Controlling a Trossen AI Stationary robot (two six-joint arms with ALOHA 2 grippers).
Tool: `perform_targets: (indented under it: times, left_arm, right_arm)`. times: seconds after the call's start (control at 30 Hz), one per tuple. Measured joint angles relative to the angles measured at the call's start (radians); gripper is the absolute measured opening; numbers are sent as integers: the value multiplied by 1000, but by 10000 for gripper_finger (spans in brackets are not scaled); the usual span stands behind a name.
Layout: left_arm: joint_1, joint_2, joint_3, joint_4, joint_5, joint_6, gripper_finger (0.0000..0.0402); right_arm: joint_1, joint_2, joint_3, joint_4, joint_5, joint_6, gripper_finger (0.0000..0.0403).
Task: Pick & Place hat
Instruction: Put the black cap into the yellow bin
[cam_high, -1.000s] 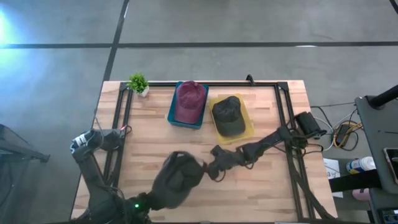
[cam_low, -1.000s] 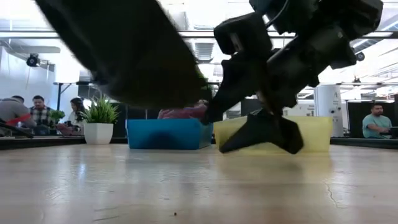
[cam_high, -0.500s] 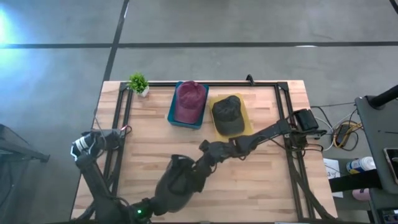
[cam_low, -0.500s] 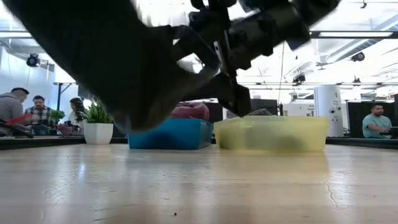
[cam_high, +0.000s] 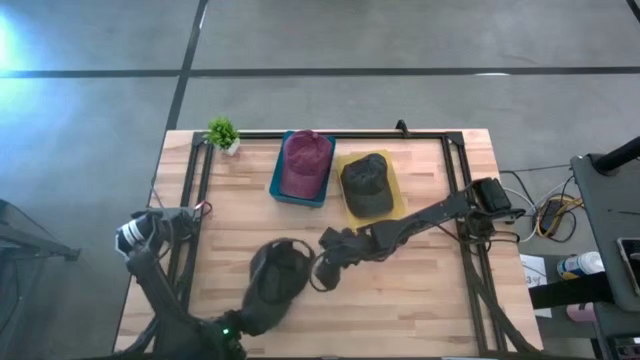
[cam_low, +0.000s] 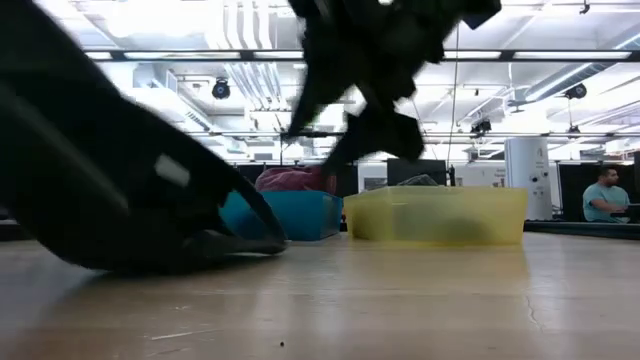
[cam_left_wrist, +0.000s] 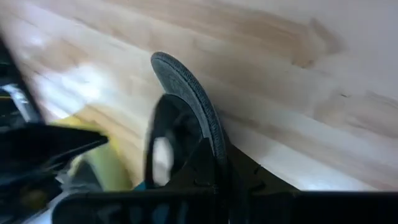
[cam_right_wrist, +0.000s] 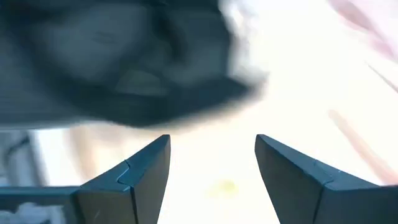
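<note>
Left gripper (cam_high: 268, 300) clenched on dark cap (cam_high: 280, 275), cap rested on wooden table (cam_high: 420, 290), right gripper (cam_high: 322, 275) spread wide beside cap, nothing grasped.

Overhead, table-level and two wrist-mounted views

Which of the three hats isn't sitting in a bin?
The dark hat held by the left gripper, out on the bare table. The maroon hat and other dark hat lie in bins.
</note>
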Motion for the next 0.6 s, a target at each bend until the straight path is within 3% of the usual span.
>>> perform_targets:
  times: [0.1, 0.2, 0.27, 0.37, 0.6]
  left_arm:
    - [-8, -6, 117, -60, -97, 0, 10]
    - [1, -13, 225, -60, -292, 3, 7]
    - [11, -14, 271, -62, -351, 8, 6]
    - [13, -14, 294, -81, -354, 23, 6]
    - [-15, -11, 259, -114, -187, 8, 7]
  right_arm:
    - [-17, -1, -8, -99, -28, 34, 231]
    - [-26, 29, -55, -51, -111, 76, 231]
    - [-26, 63, -78, 26, -133, 87, 230]
    - [-24, 77, -82, 54, -134, 108, 230]
    - [-28, -70, -61, -174, 27, 4, 231]
